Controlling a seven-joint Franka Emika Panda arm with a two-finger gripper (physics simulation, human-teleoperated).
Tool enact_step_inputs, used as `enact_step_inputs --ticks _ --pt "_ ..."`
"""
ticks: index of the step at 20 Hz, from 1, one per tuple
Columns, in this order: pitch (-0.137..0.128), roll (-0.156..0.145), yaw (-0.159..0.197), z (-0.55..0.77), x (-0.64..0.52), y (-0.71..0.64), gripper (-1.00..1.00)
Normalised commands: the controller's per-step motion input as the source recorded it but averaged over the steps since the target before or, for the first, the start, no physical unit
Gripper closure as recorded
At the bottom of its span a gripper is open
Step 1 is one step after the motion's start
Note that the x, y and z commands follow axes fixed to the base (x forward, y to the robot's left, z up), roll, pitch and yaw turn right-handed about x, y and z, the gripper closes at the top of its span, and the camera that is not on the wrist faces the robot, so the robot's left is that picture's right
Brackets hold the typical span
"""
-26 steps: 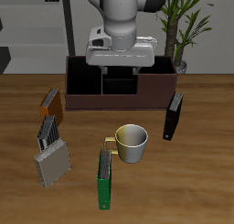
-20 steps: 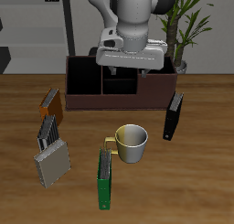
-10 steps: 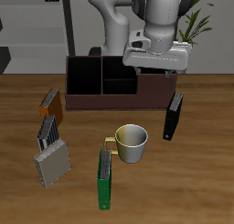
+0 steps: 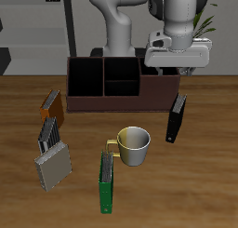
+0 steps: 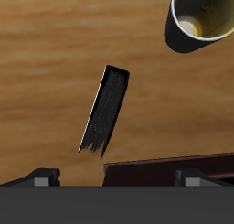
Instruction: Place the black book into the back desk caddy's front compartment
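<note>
The pincer (image 4: 180,72) hangs high over the back desk caddy's (image 4: 121,84) end, holding nothing; whether its fingers stand apart I cannot tell. The black book (image 4: 176,118) stands on edge on the table (image 4: 204,190) below it and nearer the front edge, long axis running front to back, beside the mug (image 4: 133,145). The caddy's front compartment (image 4: 121,87) looks empty.
</note>
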Motion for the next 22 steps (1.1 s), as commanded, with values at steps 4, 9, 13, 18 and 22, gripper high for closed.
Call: enact_step_inputs --ticks 4,9,13,18,22 --pt "-0.047 -0.019 -0.105 0.07 0.15 0.18 -1.00" --pt "-0.019 -0.005 -0.045 -0.03 0.24 0.00 -1.00" --pt "0.038 -0.030 -0.059 -0.17 0.37 -0.09 -1.00" --pt "0.005 -0.029 -0.020 -0.27 0.31 0.01 -1.00" --pt "-0.012 -0.004 -0.010 -0.16 0.13 0.00 -1.00"
